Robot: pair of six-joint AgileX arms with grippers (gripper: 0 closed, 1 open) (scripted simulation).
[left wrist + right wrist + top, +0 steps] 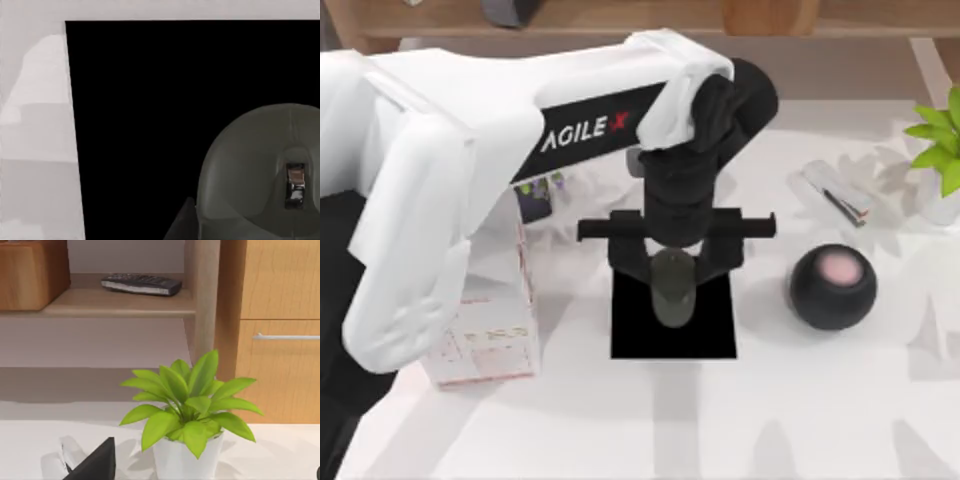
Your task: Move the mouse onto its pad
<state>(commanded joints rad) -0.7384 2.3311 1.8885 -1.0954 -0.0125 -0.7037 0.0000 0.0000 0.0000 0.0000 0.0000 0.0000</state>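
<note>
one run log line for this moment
left hand: over pad | mouse: on pad, between fingers | right arm: parked

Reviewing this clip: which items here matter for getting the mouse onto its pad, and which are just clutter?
Belongs to the job:
- mouse, over the pad
- pad, black, at table centre
- left gripper, at the mouse

Just lying about:
- black ball with pink top
- white carton
- stapler
- potted plant
- remote on the shelf
</note>
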